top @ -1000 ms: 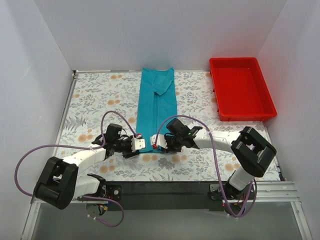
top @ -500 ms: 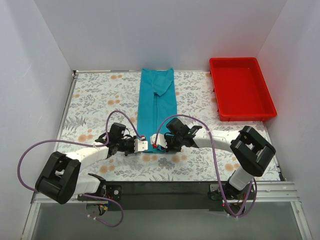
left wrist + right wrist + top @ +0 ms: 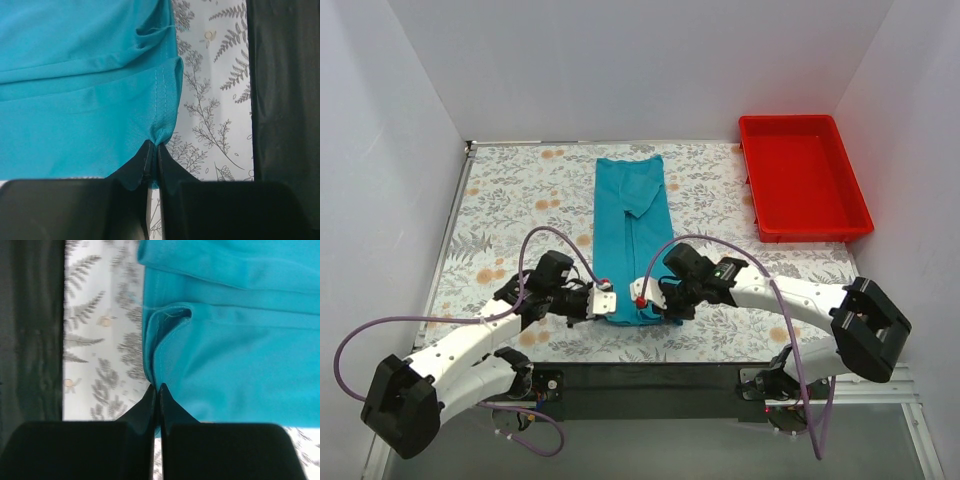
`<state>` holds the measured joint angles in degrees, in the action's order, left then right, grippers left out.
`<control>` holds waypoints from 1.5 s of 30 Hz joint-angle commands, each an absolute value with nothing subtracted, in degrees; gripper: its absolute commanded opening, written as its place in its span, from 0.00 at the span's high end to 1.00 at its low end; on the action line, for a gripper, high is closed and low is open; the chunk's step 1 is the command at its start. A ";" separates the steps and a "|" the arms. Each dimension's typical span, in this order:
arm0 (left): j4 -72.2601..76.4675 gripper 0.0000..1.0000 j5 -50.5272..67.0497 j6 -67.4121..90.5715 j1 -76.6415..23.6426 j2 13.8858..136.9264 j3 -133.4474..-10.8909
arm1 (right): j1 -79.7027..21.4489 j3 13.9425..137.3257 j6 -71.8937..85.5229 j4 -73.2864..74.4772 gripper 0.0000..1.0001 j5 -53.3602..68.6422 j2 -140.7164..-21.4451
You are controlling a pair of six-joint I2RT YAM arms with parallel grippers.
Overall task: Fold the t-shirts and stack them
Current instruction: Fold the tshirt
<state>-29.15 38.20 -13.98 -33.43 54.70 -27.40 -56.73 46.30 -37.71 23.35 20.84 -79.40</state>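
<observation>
Left gripper [image 3: 607, 301] and right gripper [image 3: 642, 298] are both pinching the t-shirt [image 3: 632, 220] at its near corners, fingers clenched on fabric.

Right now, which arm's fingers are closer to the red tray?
The right arm's fingers, pinching the t-shirt's near right corner. The left arm's fingers pinch its near left corner, farther from the red tray.

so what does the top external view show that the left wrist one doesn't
Only the top external view: the red tray, the right gripper and the full folded length of the t-shirt. Only the left wrist view: the stitched hem corner pinched in the shut left gripper. Both: the teal fabric on the floral table cover.
</observation>
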 commanded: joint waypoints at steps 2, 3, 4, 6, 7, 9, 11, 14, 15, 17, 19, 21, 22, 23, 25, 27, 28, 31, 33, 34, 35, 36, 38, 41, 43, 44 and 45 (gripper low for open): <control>-30.24 1.00 38.59 -10.72 -31.91 55.45 -33.65 | -51.95 53.07 -42.00 27.06 0.99 22.15 -80.15; -29.63 1.00 38.41 -10.98 -31.38 56.68 -35.75 | -50.73 54.48 -43.14 27.94 0.99 21.63 -80.68; -28.92 1.00 38.50 -11.60 -30.59 59.13 -36.73 | -50.02 56.67 -45.42 28.38 0.99 21.62 -81.38; -26.11 1.00 39.20 -13.17 -26.73 62.12 -39.79 | -47.91 58.62 -47.27 28.65 0.99 21.62 -83.31; -25.15 1.00 39.90 -13.62 -25.41 65.01 -40.68 | -47.29 59.32 -48.33 28.74 0.99 21.53 -84.02; -22.60 1.00 40.52 -15.19 -22.77 67.92 -43.58 | -45.62 61.34 -51.93 28.65 0.99 21.10 -86.04; -21.01 1.00 40.61 -16.60 -20.93 72.14 -45.43 | -44.48 63.97 -54.39 28.74 0.99 21.27 -88.84; -19.16 1.00 41.04 -19.33 -18.56 77.24 -48.51 | -41.50 68.27 -57.38 28.65 0.99 21.62 -92.79; -18.73 1.00 41.13 -19.86 -18.02 78.47 -49.47 | -40.88 69.42 -58.09 28.65 0.99 21.53 -93.86; -18.02 1.00 41.57 -20.83 -16.71 82.17 -52.28 | -39.12 71.71 -59.41 28.57 0.99 21.62 -97.01; -17.41 1.00 41.92 -21.62 -16.00 85.76 -54.22 | -37.89 75.22 -61.52 28.48 0.99 21.80 -99.04; -17.05 1.00 42.19 -22.23 -15.21 89.01 -56.77 | -36.39 78.81 -62.57 28.74 0.99 21.97 -102.03; -16.53 1.00 42.27 -22.41 -14.94 90.08 -57.73 | -36.04 79.79 -63.10 28.65 0.99 22.15 -102.91; -16.35 1.00 42.28 -23.02 -14.59 91.13 -59.40 | -35.34 80.67 -63.71 28.74 0.99 22.24 -104.49; -16.26 1.00 42.45 -23.64 -14.07 94.02 -61.08 | -34.81 83.57 -64.94 28.65 0.99 22.50 -106.08; -16.26 1.00 42.45 -23.99 -13.54 95.97 -63.62 | -34.02 85.60 -65.74 28.65 0.99 22.67 -108.71; -15.91 1.00 42.54 -24.17 -13.01 97.80 -64.33 | -33.49 87.61 -66.26 28.65 0.99 22.68 -110.46; -15.47 1.00 42.19 -24.70 -12.48 101.32 -67.05 | -32.87 90.43 -66.80 28.65 0.99 22.94 -113.37; -15.29 1.00 41.84 -24.78 -11.95 103.43 -68.20 | -32.52 92.63 -67.50 28.65 0.99 22.94 -115.74; -14.42 1.00 41.66 -24.61 -11.78 104.06 -68.90 | -32.52 93.42 -67.41 28.57 0.99 22.94 -117.49; -13.98 1.00 41.75 -24.52 -11.52 104.58 -69.25 | -32.26 94.91 -67.50 28.56 0.99 22.94 -118.21; -13.80 1.00 41.49 -24.43 -11.34 105.72 -69.61 | -32.08 95.53 -67.50 28.56 0.99 23.03 -118.91; -13.27 1.00 41.05 -24.52 -11.08 106.78 -70.92 | -31.91 97.20 -67.59 28.39 0.99 22.94 -120.58; -12.31 1.00 41.13 -23.38 -10.37 108.37 -72.51 | -31.64 98.52 -67.50 28.30 0.99 23.03 -122.17; -11.43 1.00 40.78 -23.82 -10.28 109.07 -72.68 | -31.64 99.14 -67.50 28.13 0.99 23.20 -122.69; -11.16 1.00 40.61 -23.99 -10.20 109.25 -72.69 | -31.55 99.23 -67.50 28.04 0.99 23.12 -122.87; -11.16 1.00 40.52 -24.34 -10.20 109.68 -72.86 | -31.55 99.40 -67.85 27.78 0.99 22.94 -122.96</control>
